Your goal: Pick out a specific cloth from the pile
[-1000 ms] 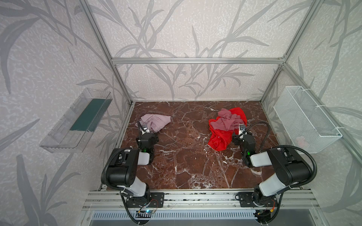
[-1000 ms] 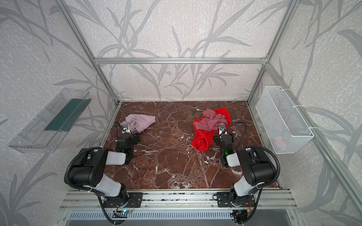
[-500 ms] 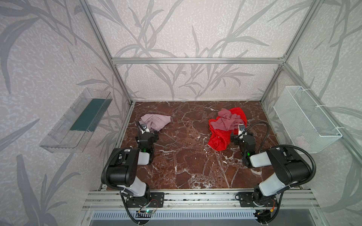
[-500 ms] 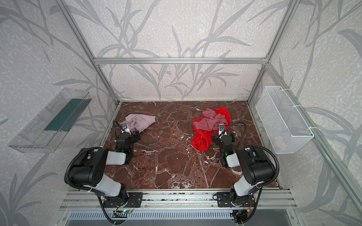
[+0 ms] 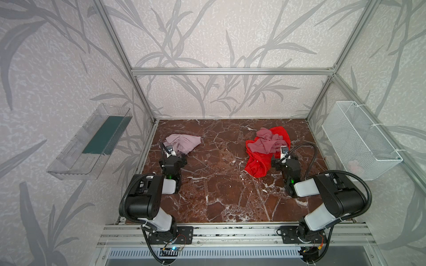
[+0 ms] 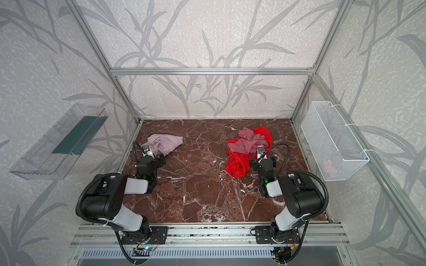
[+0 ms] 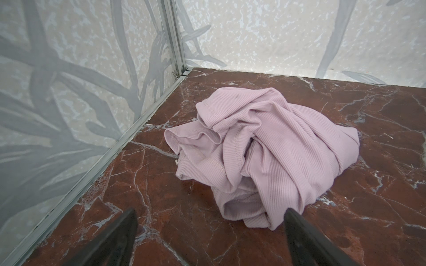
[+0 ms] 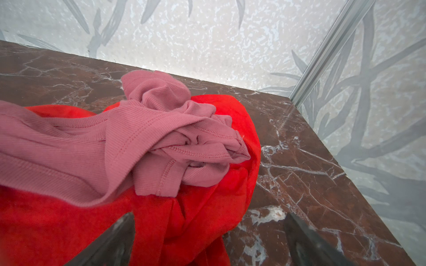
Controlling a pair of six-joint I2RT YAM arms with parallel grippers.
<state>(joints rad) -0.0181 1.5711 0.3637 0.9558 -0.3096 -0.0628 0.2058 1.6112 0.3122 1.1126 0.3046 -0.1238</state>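
Left wrist view showed the cloth (image 7: 265,149) crumpled alone on the marble floor (image 7: 179,221) by the left wall. In both top views its long axis ran sideways, with the tapered end toward the centre. The pile (image 5: 265,149) lay well apart and counted two: one dusty-rose cloth (image 8: 92,142) atop one red cloth (image 8: 69,230). The left gripper (image 7: 208,211) and the right gripper (image 8: 209,215) both gaped wide, holding nothing.

Pale walls (image 5: 230,34) printed with grey leaves enclose a white-veined, reddish-brown marble floor (image 5: 219,188). Aluminium bars (image 5: 143,96) rise from its far corners. Left of it hangs a clear tray (image 5: 69,168); right, a white wire basket (image 5: 359,138).
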